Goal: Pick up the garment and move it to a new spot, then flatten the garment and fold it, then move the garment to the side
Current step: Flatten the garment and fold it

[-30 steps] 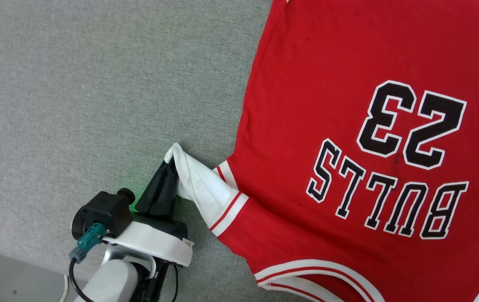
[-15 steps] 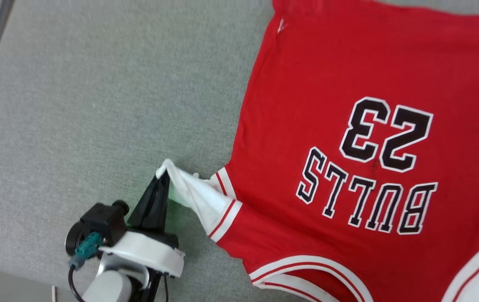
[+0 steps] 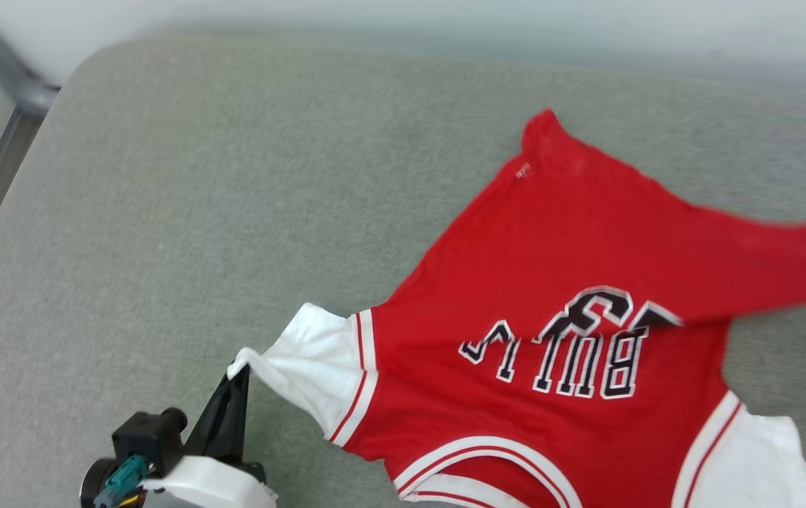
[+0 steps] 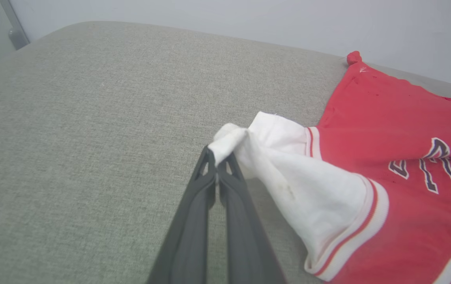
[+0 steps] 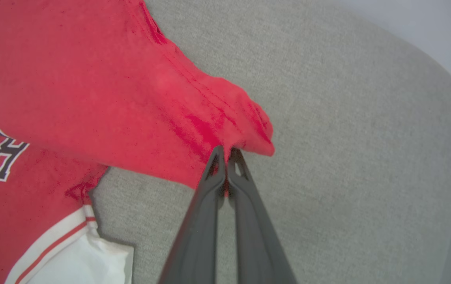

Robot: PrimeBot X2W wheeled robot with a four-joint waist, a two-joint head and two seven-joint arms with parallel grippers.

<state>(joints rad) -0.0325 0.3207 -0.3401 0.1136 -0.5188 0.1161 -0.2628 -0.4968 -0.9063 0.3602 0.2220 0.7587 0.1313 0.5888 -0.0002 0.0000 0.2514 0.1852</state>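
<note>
I see the garment, red with white sleeves and black lettering, spread across the frame's right, one red corner lifted over the print, lower-left sleeve drawn to a point.

The left gripper pinches the garment between closed fingers, slanting up the head view. The right gripper clamps it too, fingers together.

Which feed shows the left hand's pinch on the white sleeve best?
Left wrist view: the left hand is shut on the white sleeve tip, close and sharp. Head view shows that pinch small and blurred. Right wrist view shows the right hand shut on a red corner of the garment.
</note>
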